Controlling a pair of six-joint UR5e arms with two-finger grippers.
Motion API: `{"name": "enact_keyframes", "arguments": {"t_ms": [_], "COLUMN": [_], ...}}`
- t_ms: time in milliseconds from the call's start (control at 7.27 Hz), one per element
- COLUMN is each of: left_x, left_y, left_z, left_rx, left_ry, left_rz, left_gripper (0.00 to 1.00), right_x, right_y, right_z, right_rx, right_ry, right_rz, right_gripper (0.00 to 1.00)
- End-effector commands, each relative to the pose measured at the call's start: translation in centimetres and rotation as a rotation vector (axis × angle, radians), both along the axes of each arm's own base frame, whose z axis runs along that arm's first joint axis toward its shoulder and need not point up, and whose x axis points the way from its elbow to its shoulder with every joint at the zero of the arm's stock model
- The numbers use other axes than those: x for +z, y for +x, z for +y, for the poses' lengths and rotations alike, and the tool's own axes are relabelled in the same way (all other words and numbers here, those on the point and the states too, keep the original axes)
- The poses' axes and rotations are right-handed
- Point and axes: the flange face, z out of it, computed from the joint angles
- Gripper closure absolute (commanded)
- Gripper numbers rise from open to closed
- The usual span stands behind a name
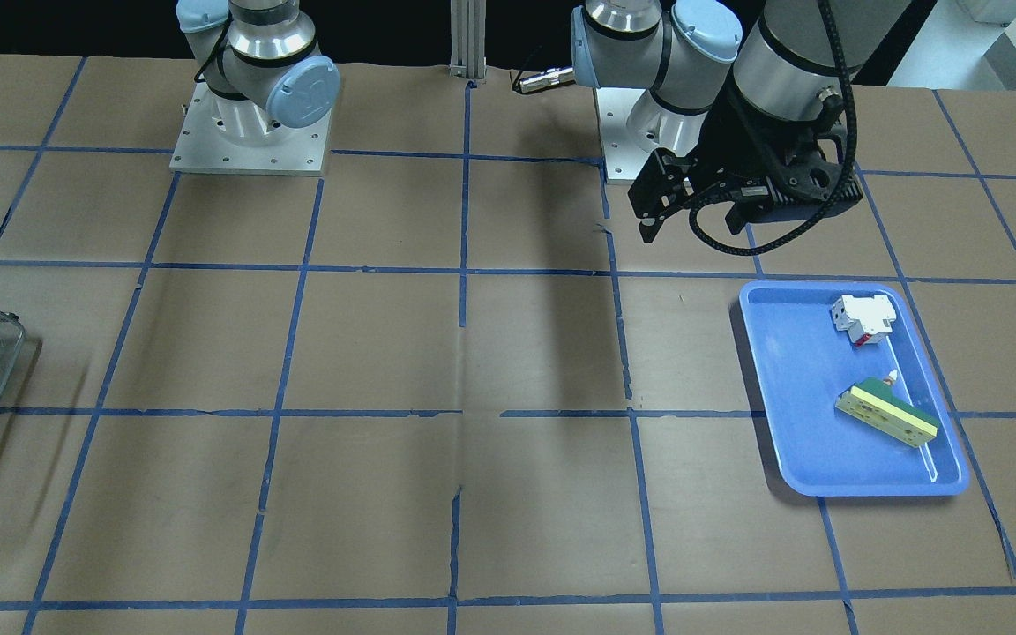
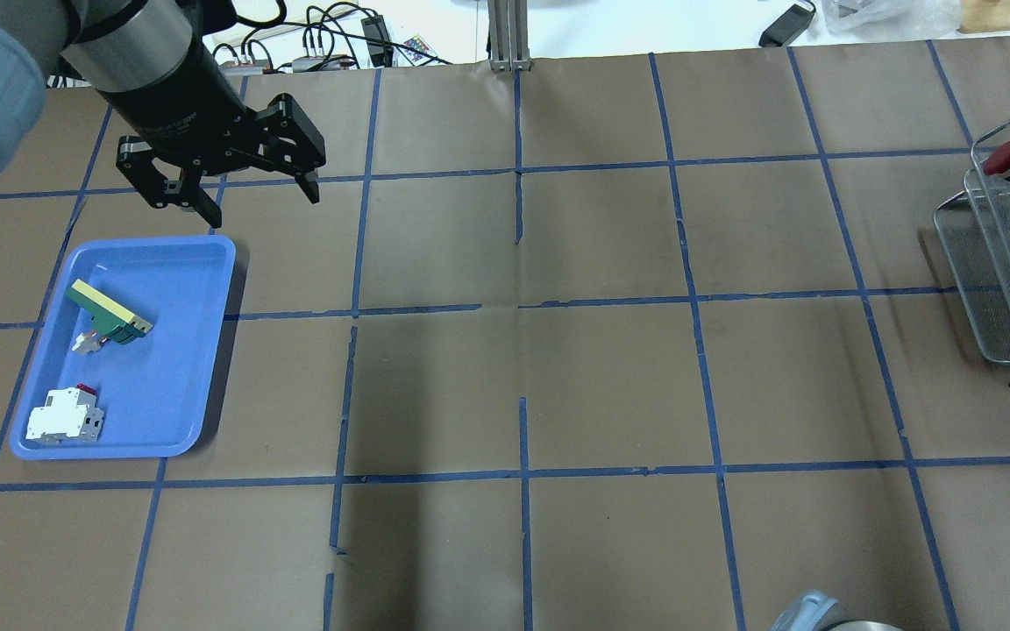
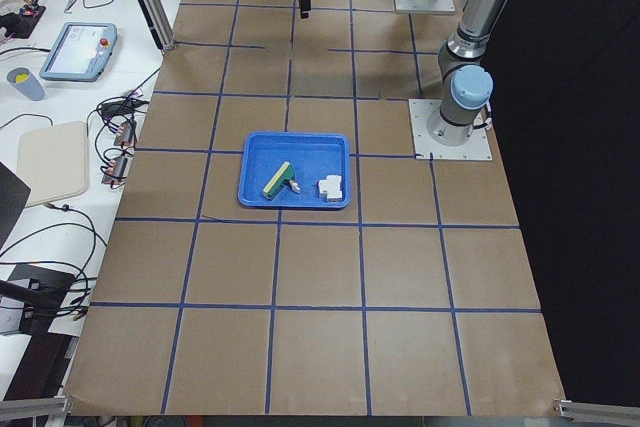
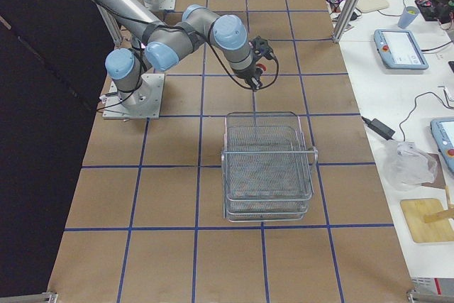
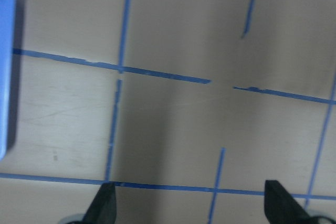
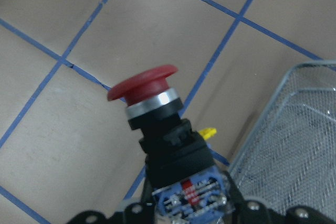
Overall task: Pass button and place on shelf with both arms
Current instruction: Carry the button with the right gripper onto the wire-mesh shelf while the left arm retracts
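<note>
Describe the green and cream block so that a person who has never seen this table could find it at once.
Find the blue tray lying on the brown table, on the robot's left side. Two small parts lie in it, apart from each other. The one you want is the flat, long green and cream block; its neighbour is a chunky white block with a small red part.

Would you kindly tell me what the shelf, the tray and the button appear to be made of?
Shelf: metal wire mesh, silvery and see-through, with a thin wire rim.
Tray: likely plastic, a smooth, glossy blue with rounded moulded corners.
Button: matte red cap, probably plastic, over a shiny metal-looking ring and a black, seemingly plastic body.
</note>
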Motion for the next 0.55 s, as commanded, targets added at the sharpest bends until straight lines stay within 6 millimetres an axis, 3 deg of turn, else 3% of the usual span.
{"name": "enact_keyframes", "arguments": {"t_ms": [0, 138, 413], "left_x": [-1.0, -1.1, -0.9], "left_y": [0.5, 0.9, 2.3], "left_z": [0.4, 0.5, 0.4], "left_rx": [-0.07, -0.132, -0.123], "left_ry": [0.021, 0.03, 0.035], "left_rz": [-0.044, -0.063, -0.082], "left_gripper": [0.0, 0.0, 0.0], "right_x": [-3.3, -5.1, -6.7], "right_y": [-4.8, -7.0, -8.1], "right_z": [-0.4, -0.2, 0.2], "right_rx": [-0.215, -0.303, -0.512], "right_ry": [0.069, 0.101, 0.198], "right_rz": [0.018, -0.005, -0.009], "right_gripper": [1.0, 1.0, 1.0]}}
